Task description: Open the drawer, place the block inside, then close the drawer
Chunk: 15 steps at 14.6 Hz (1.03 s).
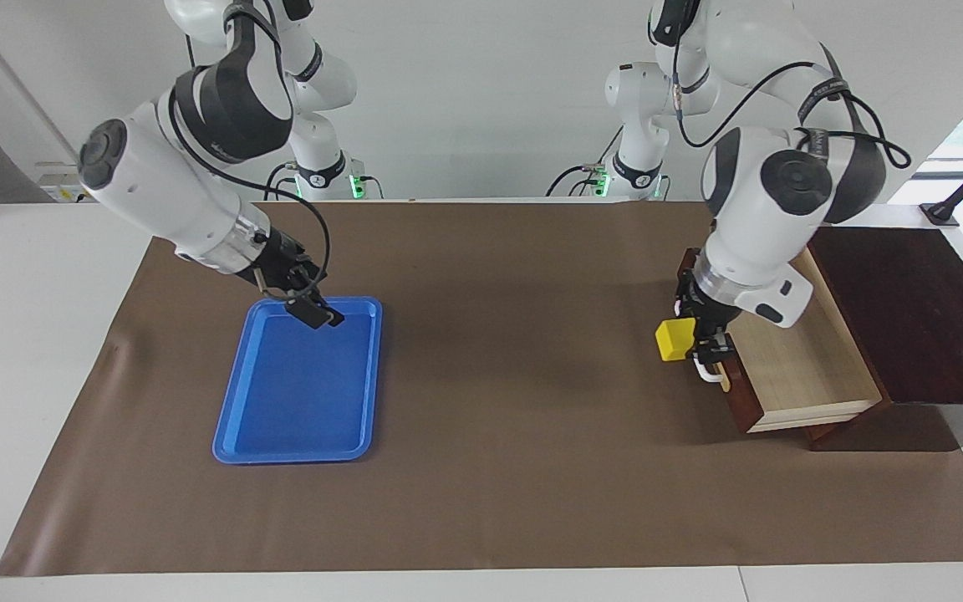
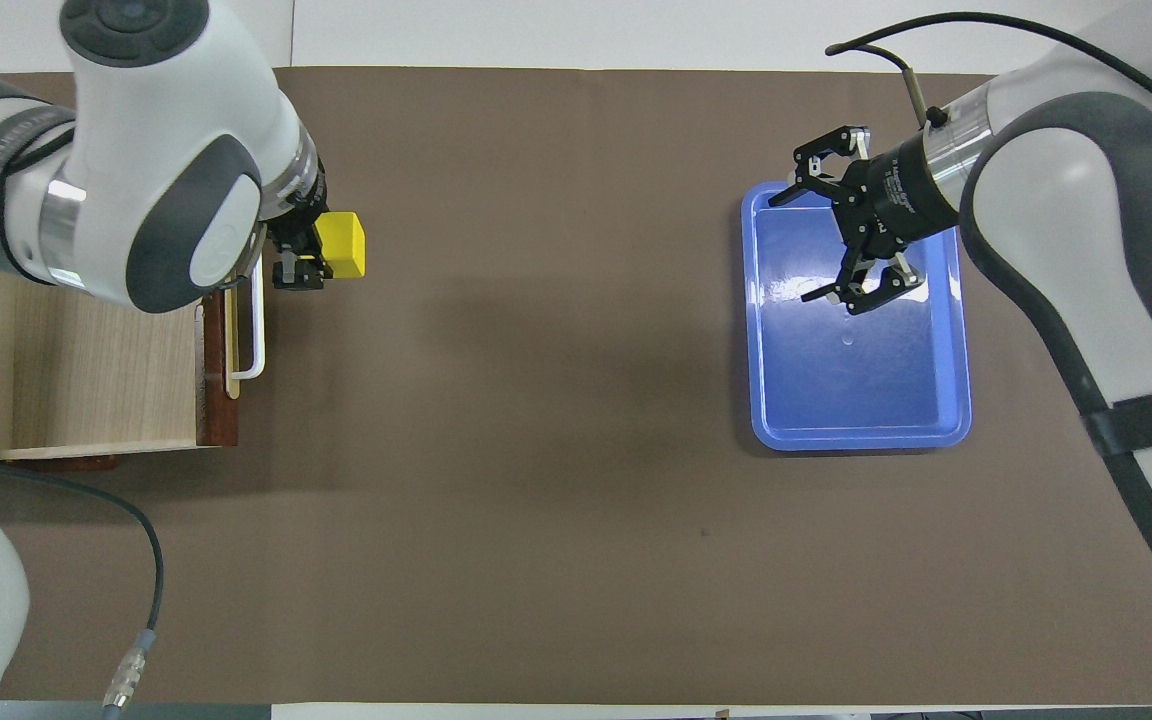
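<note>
1. The drawer [image 1: 791, 359] stands pulled open at the left arm's end of the table; its inside is smooth pale wood, its front dark reddish-brown with a white bar handle [image 2: 254, 330]
2. The left gripper [image 1: 699, 334] is clenched on the block [image 1: 674, 339], a small bright yellow cube, over the brown mat [image 1: 515, 376] just beside the drawer front
3. The right gripper [image 2: 841, 240] hangs released, fingers spread, over the flat blue plastic tray [image 2: 951, 400] with rounded corners

Left arm [image 1: 770, 209] hides part of drawer [image 1: 799, 368].
</note>
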Motion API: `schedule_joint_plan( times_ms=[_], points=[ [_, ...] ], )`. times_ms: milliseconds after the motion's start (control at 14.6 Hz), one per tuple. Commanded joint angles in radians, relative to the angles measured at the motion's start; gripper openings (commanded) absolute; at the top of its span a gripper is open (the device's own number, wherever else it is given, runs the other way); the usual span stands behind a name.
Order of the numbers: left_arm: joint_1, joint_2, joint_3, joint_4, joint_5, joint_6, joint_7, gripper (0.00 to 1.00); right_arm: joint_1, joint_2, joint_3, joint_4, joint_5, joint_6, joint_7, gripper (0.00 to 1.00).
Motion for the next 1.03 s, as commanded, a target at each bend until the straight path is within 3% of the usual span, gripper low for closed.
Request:
schedule_joint_plan(
  times_ms=[0, 206, 412, 549, 686, 961],
  points=[
    [-0.010, -0.005, 0.085, 0.019, -0.056, -0.043, 0.113, 0.00, -0.048, -0.110, 0.009, -0.048, -0.124, -0.063, -0.295, 1.00],
    [-0.011, -0.013, 0.136, 0.015, -0.078, -0.040, 0.170, 0.00, -0.064, -0.191, 0.009, -0.049, -0.292, -0.136, -0.607, 1.00],
    [-0.011, -0.016, 0.191, 0.010, -0.092, -0.034, 0.234, 0.00, -0.091, -0.213, 0.009, -0.051, -0.379, -0.163, -0.883, 1.00],
    [-0.011, -0.022, 0.235, -0.002, -0.096, -0.020, 0.288, 0.00, -0.111, -0.248, 0.011, -0.124, -0.380, -0.145, -0.921, 1.00],
    [-0.019, -0.036, 0.286, -0.054, -0.098, 0.015, 0.322, 0.00, -0.102, -0.294, 0.012, -0.228, -0.381, -0.053, -0.928, 1.00],
    [-0.023, -0.085, 0.324, -0.205, -0.096, 0.161, 0.322, 0.00, -0.100, -0.294, 0.019, -0.236, -0.424, -0.017, -1.050, 1.00]
  ],
)
